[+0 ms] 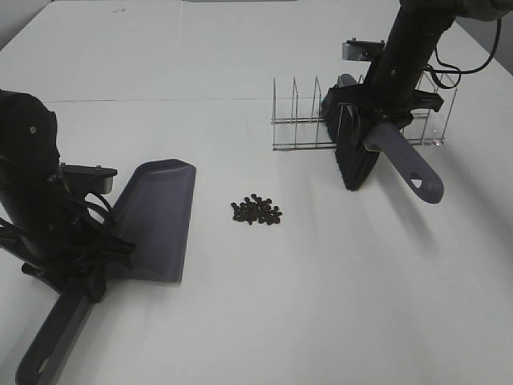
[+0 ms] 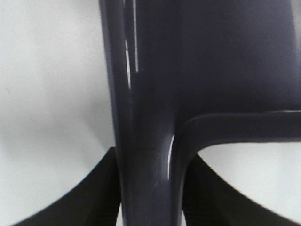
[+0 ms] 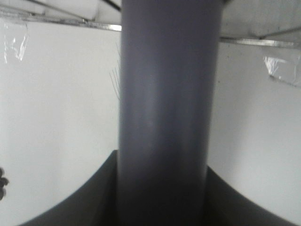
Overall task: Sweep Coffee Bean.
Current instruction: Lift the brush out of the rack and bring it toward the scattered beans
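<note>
Left arm [image 1: 36,200] is folded low at the near left corner of the table [image 1: 321,313], wrist tipped down. The left gripper [image 1: 86,277] is pressed together on the handle of the dustpan [image 1: 156,216]. My left wrist view confirms it, with dark fingers [image 2: 89,200] hugging both sides of the handle where it forks into the pan. The pan lies low on the table and its handle runs back toward the near edge.

Right arm [image 1: 409,48] comes down steeply from the top right. The right gripper [image 1: 383,120] is clamped on the brush [image 1: 357,160] just above its bristle head. The brush is tilted, bristles down in front of the wire rack [image 1: 296,120], the handle end jutting out toward me.

The coffee beans [image 1: 256,211] sit in one small heap on the open table, between pan and brush, apart from both and nearer the pan.

Now the weak spots. I can't tell whether the bristles touch the table. Both wrist views have the handle down the middle, but the fingertips show on both sides of it. A few beans just peek in at the edge of the right wrist view. The dustpan handle's tip is cut off at the frame's bottom.
</note>
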Available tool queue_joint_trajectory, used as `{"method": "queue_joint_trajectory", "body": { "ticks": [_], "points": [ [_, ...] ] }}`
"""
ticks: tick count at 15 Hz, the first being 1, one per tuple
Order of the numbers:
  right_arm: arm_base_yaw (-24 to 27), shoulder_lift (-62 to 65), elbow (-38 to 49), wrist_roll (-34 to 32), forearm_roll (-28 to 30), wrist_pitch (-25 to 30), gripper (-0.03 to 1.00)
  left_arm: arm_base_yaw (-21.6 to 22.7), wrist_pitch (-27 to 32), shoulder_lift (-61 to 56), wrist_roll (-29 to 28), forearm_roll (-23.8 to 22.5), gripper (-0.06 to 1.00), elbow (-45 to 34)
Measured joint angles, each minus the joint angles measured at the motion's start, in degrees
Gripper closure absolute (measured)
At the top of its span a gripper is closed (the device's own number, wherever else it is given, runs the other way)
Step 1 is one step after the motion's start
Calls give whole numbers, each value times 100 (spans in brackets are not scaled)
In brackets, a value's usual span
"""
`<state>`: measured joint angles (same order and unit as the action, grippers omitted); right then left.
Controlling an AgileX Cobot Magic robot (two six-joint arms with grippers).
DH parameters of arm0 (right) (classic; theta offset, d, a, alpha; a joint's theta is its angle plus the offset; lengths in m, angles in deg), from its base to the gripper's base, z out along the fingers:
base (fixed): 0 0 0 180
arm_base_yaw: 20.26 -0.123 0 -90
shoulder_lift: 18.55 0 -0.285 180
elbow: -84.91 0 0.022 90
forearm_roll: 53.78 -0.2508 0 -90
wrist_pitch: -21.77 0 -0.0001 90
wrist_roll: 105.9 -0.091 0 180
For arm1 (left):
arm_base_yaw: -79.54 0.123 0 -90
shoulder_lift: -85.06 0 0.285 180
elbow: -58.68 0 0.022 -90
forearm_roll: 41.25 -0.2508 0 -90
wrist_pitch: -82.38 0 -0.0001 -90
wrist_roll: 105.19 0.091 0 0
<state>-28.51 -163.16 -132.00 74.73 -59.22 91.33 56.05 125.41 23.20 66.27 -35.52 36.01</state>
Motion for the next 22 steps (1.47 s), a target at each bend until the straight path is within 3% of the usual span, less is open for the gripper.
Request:
{"method": "queue_joint_trajectory", "body": {
  "ticks": [7, 10, 15, 19, 22],
  "points": [
    [-17, 2068, 2315, -17, 0, 40, 66, 0, -321, 0, -97, 46, 61, -6],
    [-309, 3008, 3128, -498, 871, 57, 66, -235, -361, 0, -292, -63, 61, -6],
    [-957, 3335, 3312, -1060, 1742, 57, 66, -516, -378, 149, -596, -441, 61, 86],
    [-957, 3197, 3340, -1415, 2126, 46, 66, -516, -246, 355, -602, -527, 61, 470],
    [-957, 3088, 3340, -1610, 2183, 46, 66, -602, 126, 504, -756, -1031, 61, 791]
  ]
}}
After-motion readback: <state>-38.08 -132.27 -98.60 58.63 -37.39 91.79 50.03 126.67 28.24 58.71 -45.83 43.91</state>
